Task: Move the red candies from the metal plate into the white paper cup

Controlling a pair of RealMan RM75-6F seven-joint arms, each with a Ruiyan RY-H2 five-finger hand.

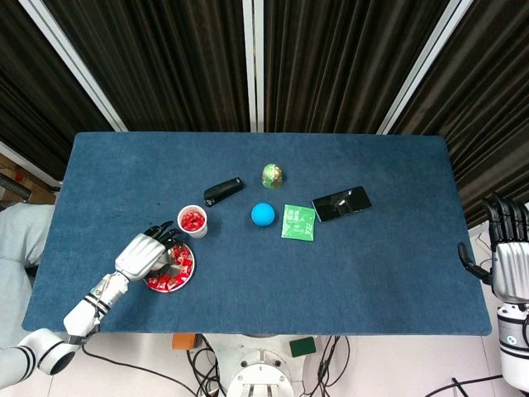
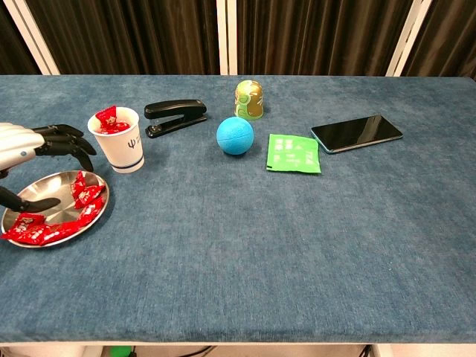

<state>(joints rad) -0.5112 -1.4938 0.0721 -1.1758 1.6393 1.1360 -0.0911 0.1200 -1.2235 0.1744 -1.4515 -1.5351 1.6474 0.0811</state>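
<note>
A round metal plate [image 1: 157, 285] [image 2: 100, 213] lies near the table's front left and holds several red candies [image 1: 178, 265] [image 2: 83, 195]. Just behind it stands the white paper cup [image 1: 193, 222] [image 2: 118, 140] with red candies inside. My left hand [image 1: 146, 254] [image 2: 33, 152] hovers over the plate's left half, fingers spread and pointing toward the cup, thumb low above the plate; nothing is in it. Off the table's right edge, my right hand [image 1: 506, 263] is held upright with fingers apart, empty.
Behind the cup lies a black stapler [image 1: 223, 191] [image 2: 175, 117]. A blue ball [image 1: 263, 214] [image 2: 235, 135], a green-gold egg-shaped object [image 1: 274, 174] [image 2: 248, 100], a green packet [image 1: 297, 222] [image 2: 293, 153] and a black phone [image 1: 341, 203] [image 2: 356, 132] sit mid-table.
</note>
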